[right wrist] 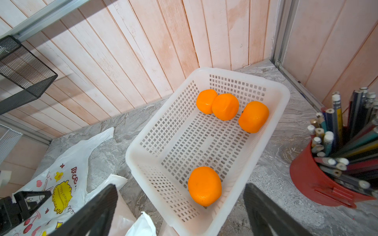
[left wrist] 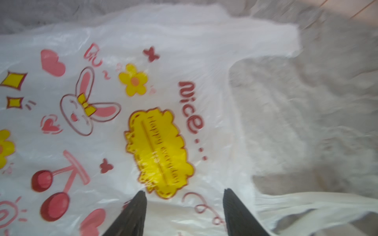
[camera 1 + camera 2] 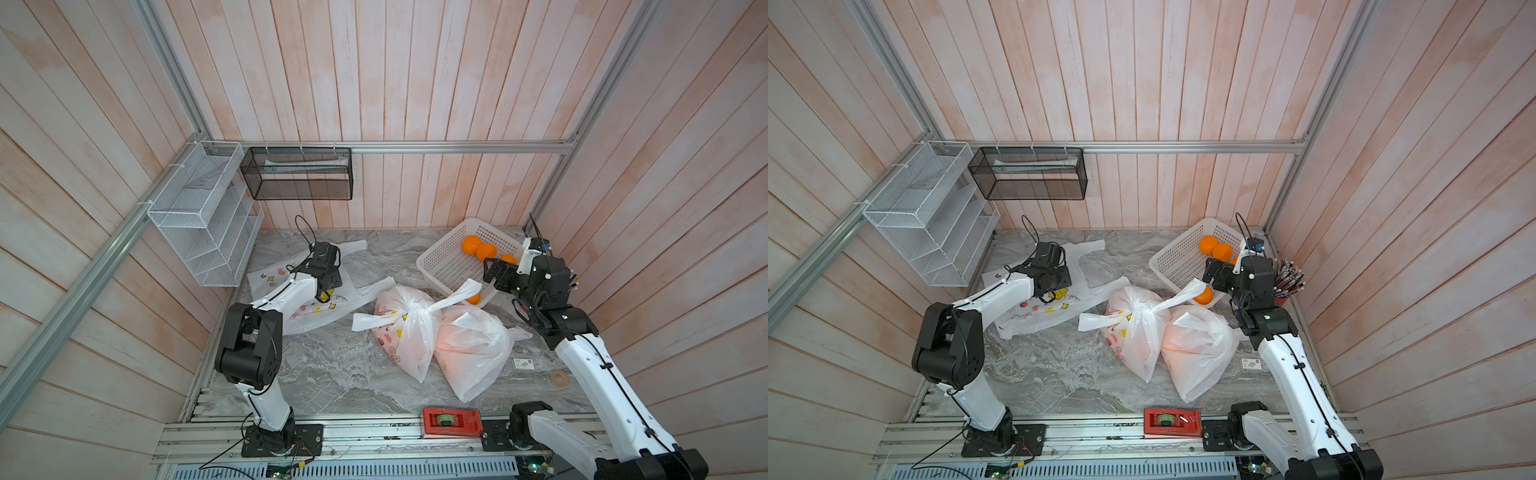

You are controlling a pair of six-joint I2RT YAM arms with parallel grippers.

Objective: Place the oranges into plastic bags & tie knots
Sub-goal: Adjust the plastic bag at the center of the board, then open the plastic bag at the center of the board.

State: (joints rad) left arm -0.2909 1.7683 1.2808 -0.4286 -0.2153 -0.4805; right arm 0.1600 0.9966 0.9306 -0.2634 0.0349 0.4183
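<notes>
Several oranges [image 1: 225, 106] lie in a white perforated basket [image 1: 155, 143] at the back right; one orange [image 1: 204, 186] sits alone at its near end. My right gripper [image 1: 180, 186] hovers open over that near end, holding nothing, and shows in both top views [image 3: 492, 270]. A flat printed plastic bag [image 2: 184, 61] lies at the back left. My left gripper [image 2: 185, 193] stands open just above it, nothing between its fingers. Two filled bags lie mid-table: a printed bag [image 3: 399, 332] with a knot [image 3: 413, 311] and a plain bag [image 3: 469, 349].
A red cup of pencils [image 1: 319, 183] stands right of the basket by the wall. A red tape dispenser [image 3: 451, 422] sits on the front rail. A white wire rack [image 3: 199, 216] and a black mesh basket [image 3: 297, 174] hang at the back left.
</notes>
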